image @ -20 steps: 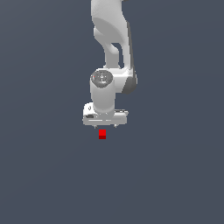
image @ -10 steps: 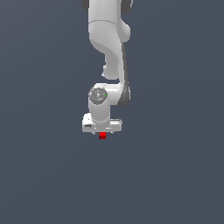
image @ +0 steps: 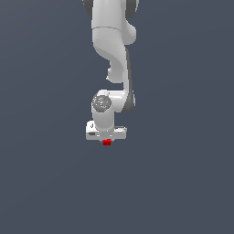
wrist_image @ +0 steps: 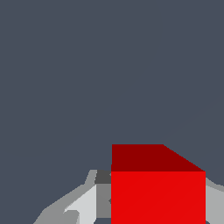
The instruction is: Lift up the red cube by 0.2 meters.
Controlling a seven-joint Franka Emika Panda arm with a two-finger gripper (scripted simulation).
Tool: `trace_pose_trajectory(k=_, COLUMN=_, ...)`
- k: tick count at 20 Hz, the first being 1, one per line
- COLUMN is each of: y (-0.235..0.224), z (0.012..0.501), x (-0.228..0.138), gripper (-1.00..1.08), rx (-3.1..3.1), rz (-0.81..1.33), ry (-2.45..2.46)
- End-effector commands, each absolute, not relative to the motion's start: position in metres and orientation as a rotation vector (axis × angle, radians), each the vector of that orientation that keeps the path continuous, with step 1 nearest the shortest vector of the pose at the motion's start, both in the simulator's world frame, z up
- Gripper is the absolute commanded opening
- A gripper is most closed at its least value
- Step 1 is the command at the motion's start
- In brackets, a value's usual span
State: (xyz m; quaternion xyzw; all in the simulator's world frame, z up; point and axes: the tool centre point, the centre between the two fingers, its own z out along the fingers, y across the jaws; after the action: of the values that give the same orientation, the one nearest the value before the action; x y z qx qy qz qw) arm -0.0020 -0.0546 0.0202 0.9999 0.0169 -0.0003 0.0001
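Note:
The red cube (image: pixel 107 142) sits on the dark grey floor, directly under the white hand of the arm. In the exterior view only its lower part shows below the hand. My gripper (image: pixel 107 140) is lowered over the cube, with a finger on each side. In the wrist view the cube (wrist_image: pixel 157 197) fills the space between the fingers (wrist_image: pixel 87 203). Both fingers lie against its sides with no gap showing. The cube looks to be still resting on the floor.
The plain dark grey floor (image: pixel 183 183) surrounds the cube on all sides. The white arm (image: pixel 112 45) rises straight up from the hand to the top of the exterior view. No other objects show.
The arm has come down, bringing the hand from just above the cube to around it. The cube has stayed in place on the floor.

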Motion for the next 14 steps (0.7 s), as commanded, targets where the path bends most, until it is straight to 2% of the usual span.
trace_pose_trajectory(k=1, y=-0.055, z=0.020, x=-0.002, gripper=-1.00, rx=3.141, rz=0.000, ry=0.054)
trace_pose_trajectory(k=14, y=-0.055, z=0.034, x=-0.002, gripper=-1.00, rx=3.141, rz=-0.001, ry=0.053)
